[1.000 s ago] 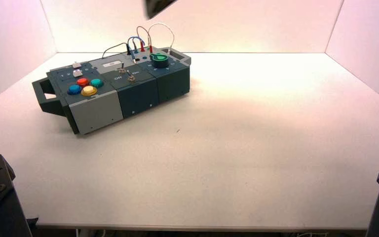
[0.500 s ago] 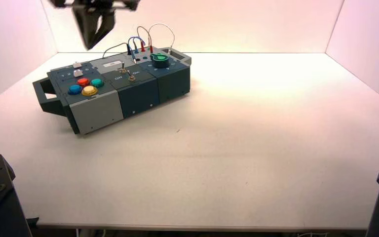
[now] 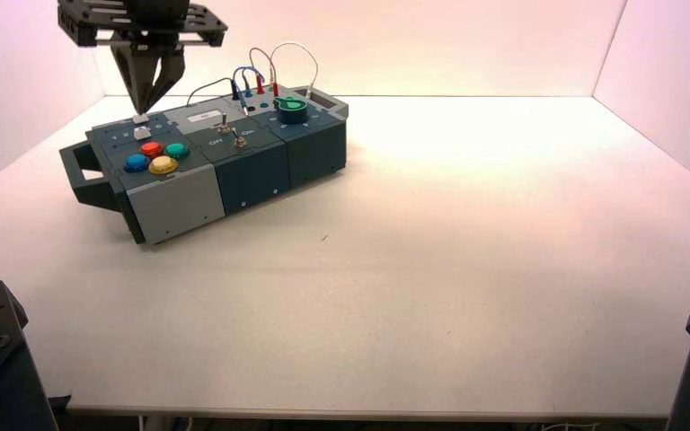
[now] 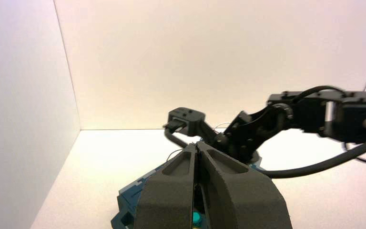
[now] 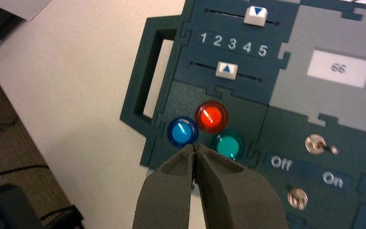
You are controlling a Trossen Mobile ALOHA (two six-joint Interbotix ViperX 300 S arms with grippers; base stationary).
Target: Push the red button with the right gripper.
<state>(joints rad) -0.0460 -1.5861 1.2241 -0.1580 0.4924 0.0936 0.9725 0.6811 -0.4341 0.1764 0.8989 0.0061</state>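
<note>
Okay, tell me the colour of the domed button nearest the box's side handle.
Blue; the right wrist view shows it best.

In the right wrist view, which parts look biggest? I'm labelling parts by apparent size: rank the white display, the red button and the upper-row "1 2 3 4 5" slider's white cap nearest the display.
1. White display reading 66
2. Red button
3. White slider cap with the down-pointing triangle

The high view looks down from above and behind the arms across the worktop. The left wrist view faces the far wall, low and level. The right wrist view looks steeply down, nearest the box, whose buttons it shares with the high view.
</note>
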